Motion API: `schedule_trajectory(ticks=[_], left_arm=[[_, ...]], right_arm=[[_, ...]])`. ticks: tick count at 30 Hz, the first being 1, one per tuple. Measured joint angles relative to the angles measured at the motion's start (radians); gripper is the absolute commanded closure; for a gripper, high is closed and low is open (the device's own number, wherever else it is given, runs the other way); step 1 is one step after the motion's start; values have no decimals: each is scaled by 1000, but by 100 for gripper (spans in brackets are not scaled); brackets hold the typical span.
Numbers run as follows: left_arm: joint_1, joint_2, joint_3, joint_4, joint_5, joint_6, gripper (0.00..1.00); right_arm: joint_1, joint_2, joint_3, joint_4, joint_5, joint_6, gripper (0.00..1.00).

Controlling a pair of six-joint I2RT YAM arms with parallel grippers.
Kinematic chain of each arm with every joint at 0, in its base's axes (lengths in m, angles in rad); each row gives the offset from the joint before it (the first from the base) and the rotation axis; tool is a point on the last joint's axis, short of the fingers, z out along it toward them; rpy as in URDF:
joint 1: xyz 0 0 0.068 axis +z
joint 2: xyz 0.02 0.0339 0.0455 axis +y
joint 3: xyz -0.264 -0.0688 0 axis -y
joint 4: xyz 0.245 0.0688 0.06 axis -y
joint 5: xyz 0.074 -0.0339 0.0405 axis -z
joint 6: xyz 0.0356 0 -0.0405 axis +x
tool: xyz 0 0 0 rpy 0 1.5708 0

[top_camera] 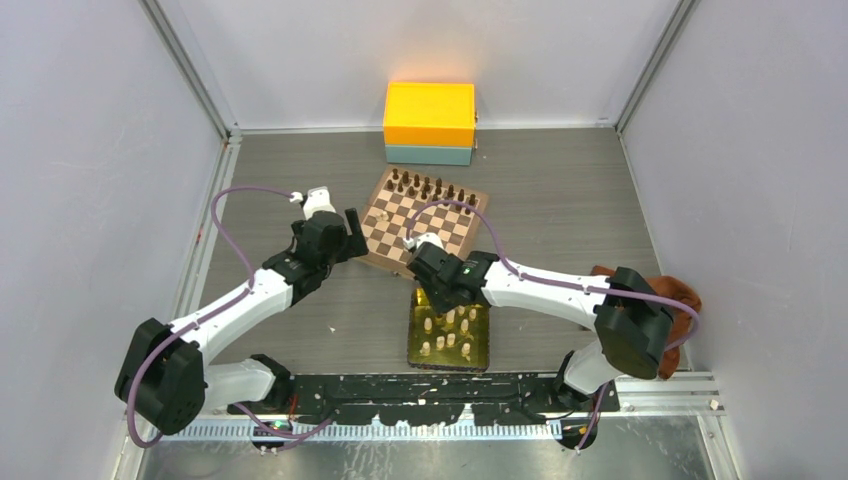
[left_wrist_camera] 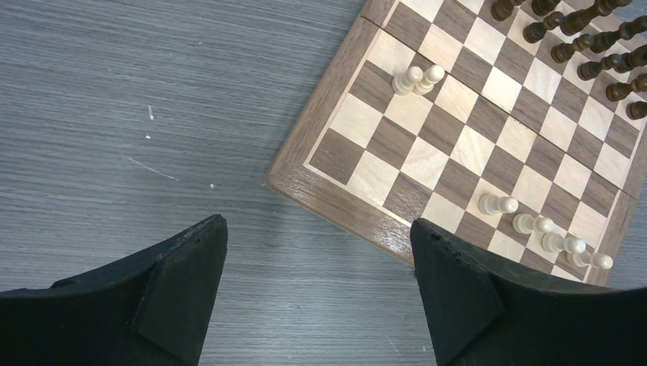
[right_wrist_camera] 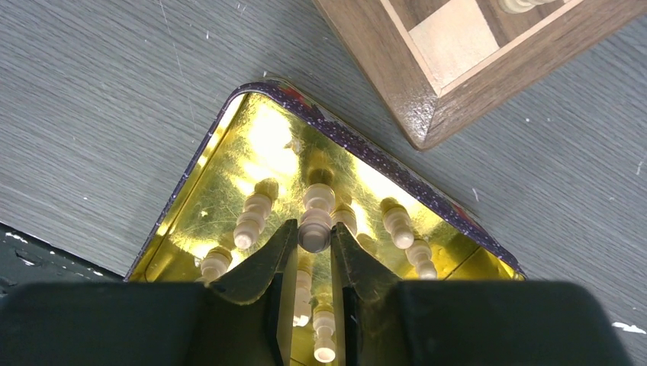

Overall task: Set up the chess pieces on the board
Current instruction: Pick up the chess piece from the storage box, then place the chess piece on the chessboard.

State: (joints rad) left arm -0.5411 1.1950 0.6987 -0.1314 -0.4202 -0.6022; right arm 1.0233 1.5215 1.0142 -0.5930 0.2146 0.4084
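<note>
Right claw (right_wrist_camera: 313,227) pinches one pale chess piece (right_wrist_camera: 314,219) between its tips, right over the gold tray (right_wrist_camera: 263,141), near the board (right_wrist_camera: 473,99) corner. Left claw (left_wrist_camera: 318,223) is spread wide above the table (left_wrist_camera: 152,91), beside the board.

from my feed i see a shiny gold tin tray (top_camera: 482,345) lying on the grey wood-grain counter (top_camera: 570,190) near the front edge, and in the right wrist view its corner rim looks dark and speckled. by the far wall a yellow-orange box (top_camera: 430,112) sits on a teal base (top_camera: 428,155), and just in front of it dark brown chess pieces (top_camera: 432,186) stand upright in two rows. a rust-brown cloth (top_camera: 682,295) lies bunched at the counter's right side.
</note>
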Motion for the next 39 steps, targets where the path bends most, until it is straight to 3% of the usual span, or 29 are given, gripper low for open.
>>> schedule_trajectory(ticks=[23,39], left_arm=[[0,-40,-10,-8,-53,-19,10],[0,-98,-40,-8,-69,-22,10]], right_arm=[[0,-62,168,-131,32,-12,99],[-16,167,420,-142,44,-74,99]])
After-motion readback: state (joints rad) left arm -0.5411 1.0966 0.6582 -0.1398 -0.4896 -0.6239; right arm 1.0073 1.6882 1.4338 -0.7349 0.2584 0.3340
